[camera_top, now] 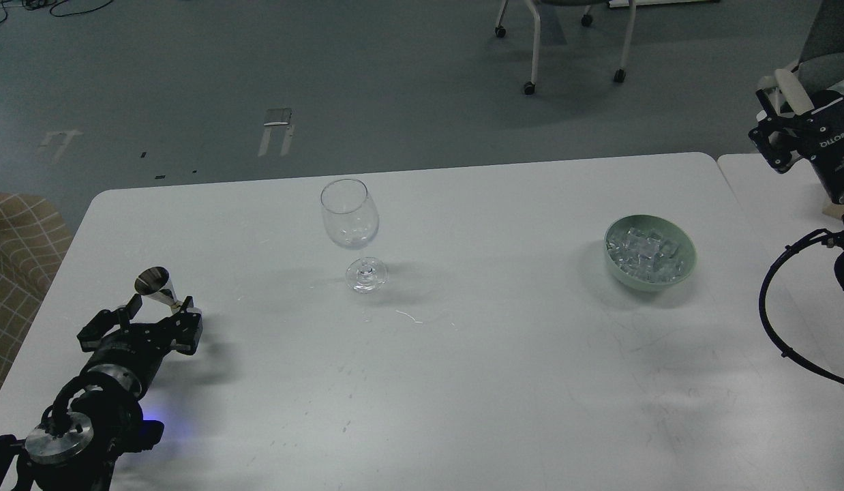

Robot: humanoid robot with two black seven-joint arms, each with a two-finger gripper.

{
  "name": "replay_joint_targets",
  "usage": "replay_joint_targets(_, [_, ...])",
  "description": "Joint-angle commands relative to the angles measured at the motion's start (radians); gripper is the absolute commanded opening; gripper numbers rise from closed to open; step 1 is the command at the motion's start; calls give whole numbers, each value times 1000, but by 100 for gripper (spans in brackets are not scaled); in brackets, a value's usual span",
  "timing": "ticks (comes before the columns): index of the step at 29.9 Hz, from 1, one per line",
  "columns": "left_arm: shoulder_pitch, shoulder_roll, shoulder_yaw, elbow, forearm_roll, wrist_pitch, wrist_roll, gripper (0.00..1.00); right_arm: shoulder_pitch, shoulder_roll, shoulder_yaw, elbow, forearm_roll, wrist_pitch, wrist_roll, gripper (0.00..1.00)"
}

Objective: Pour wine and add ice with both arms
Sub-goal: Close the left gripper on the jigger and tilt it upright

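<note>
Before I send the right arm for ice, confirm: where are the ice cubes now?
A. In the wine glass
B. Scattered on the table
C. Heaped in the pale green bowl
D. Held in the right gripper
C. The ice lies heaped inside the pale green bowl on the right of the table; the wine glass holds no cubes, and the right gripper is away from the bowl.

Left gripper [157, 308] spread around steel jigger [159, 289], wine glass [350, 225] mid-table, ice [643, 254] in green bowl [688, 267]
</note>
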Motion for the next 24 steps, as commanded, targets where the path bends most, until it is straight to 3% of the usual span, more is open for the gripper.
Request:
replay_joint_targets(1, [-26,1,1,40,1,-31,5,74,-1,-3,0,1,2,0,0,100])
replay_joint_targets(10, [-34,1,1,50,-1,-68,0,63,-1,-3,0,3,2,0,0,100])
replay_joint_targets(15, [-30,3,-2,53,-1,-148,0,53,1,-6,0,1,2,0,-3,100])
replay_joint_targets(24, [-23,1,-1,80,-1,-200,5,50,1,-22,-1,3,2,1,-5,100])
